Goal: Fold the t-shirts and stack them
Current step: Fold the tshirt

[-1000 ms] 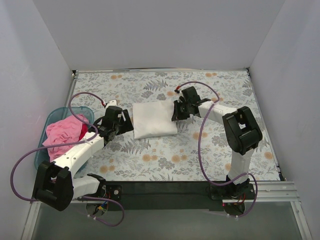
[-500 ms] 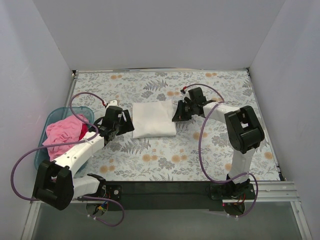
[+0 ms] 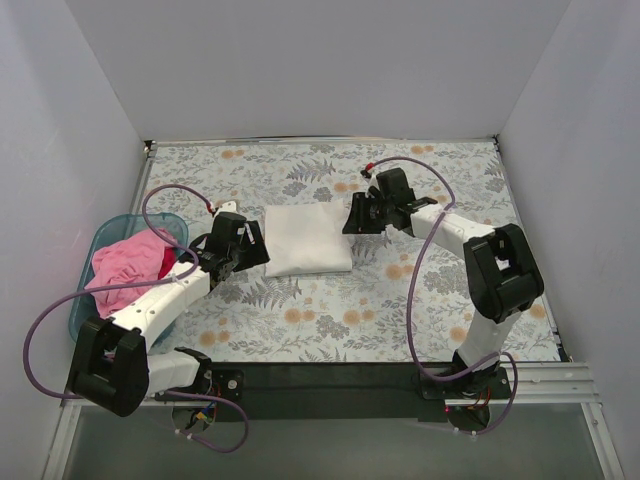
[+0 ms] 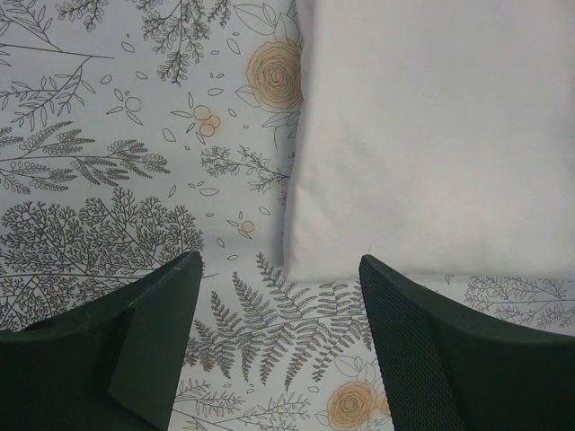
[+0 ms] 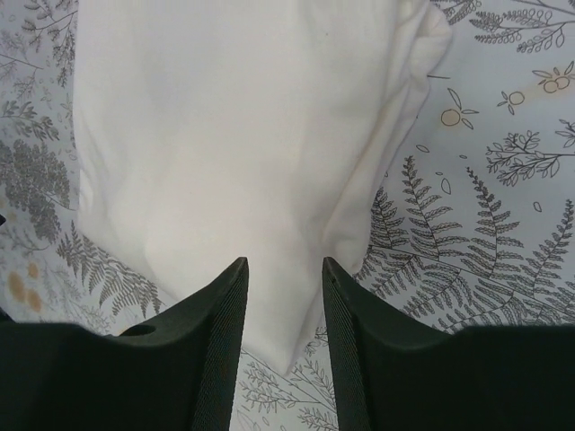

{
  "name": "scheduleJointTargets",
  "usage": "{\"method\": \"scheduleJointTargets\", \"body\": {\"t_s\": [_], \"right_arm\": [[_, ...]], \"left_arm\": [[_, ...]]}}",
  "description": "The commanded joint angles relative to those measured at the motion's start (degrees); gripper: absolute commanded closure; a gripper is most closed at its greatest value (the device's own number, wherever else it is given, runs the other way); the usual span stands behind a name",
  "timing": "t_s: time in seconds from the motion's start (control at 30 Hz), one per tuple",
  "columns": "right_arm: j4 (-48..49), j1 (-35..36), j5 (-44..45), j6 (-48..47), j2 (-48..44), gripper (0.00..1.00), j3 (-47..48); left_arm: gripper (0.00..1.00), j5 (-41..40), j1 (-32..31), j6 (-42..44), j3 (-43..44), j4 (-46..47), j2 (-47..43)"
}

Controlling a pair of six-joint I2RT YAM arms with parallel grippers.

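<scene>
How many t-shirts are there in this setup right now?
2. A folded white t-shirt lies near the middle of the table. A pink t-shirt sits crumpled in the teal basket at the left edge. More may be hidden beneath it.

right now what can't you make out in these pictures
- pink t-shirt, top view: bunched in the teal basket, the left arm covering its near edge
- white t-shirt: cut off by frame edges in both wrist views; inner folds hidden in all
- right gripper, right wrist view: whether its fingers touch the cloth cannot be told
</scene>
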Motion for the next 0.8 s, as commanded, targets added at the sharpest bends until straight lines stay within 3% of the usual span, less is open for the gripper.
{"method": "scheduleJointTargets", "body": {"t_s": [0.0, 0.17, 0.37, 0.77], "right_arm": [[-2.2, 1.8, 8.2, -2.8, -2.8, 0.60, 1.0], [-2.7, 1.9, 9.2, -3.1, -0.4, 0.53, 1.7], [-2.7, 2.0, 6.1, -3.2, 3.3, 0.52, 4.0], [-2.3, 3.0, 2.0, -3.1, 5.4, 0.64, 5.0]], "left_arm": [[0.34, 0.3, -0.1, 0.7, 0.3, 1.0, -0.3], [0.34, 0.9, -0.1, 0.7, 0.3, 1.0, -0.1], [0.34, 1.1, -0.1, 0.8, 0.2, 1.0, 0.4], [0.34, 1.5, -0.1, 0.9, 0.3, 1.0, 0.7]]}}
